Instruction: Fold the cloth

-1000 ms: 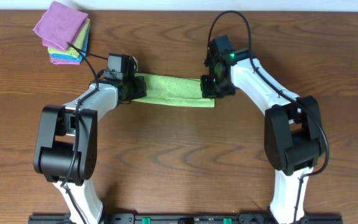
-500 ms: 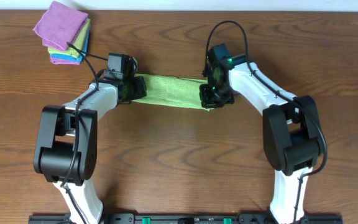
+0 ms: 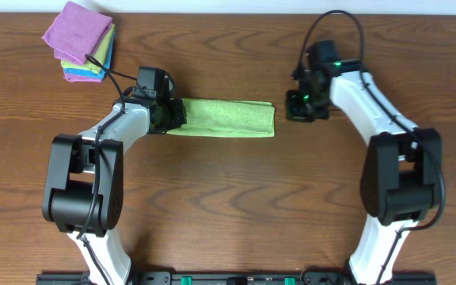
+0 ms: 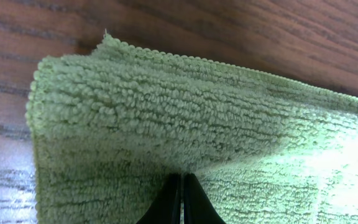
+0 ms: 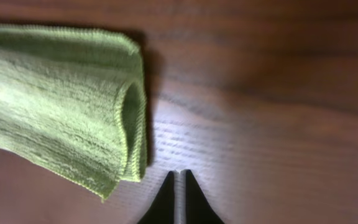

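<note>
The lime-green cloth (image 3: 224,119) lies on the wooden table as a long folded strip. My left gripper (image 3: 170,116) sits at its left end. In the left wrist view the fingertips (image 4: 182,177) are pressed together with no cloth seen between them, touching the pile of the cloth (image 4: 166,118), whose top layer bulges just above them. My right gripper (image 3: 294,107) is shut and empty, just right of the strip's right end. In the right wrist view its tips (image 5: 180,172) are over bare wood beside the looped end of the cloth (image 5: 61,106). No white tag shows.
A stack of folded cloths (image 3: 81,43), purple on top with yellow-green and blue beneath, lies at the back left corner. A black cable runs from the left wrist past that stack. Bare wooden table (image 3: 228,198) lies in front of the strip.
My right gripper has left the cloth's right end and moved right and slightly back, now clear of it. The cloth's right end lies flat. The left gripper has not moved.
</note>
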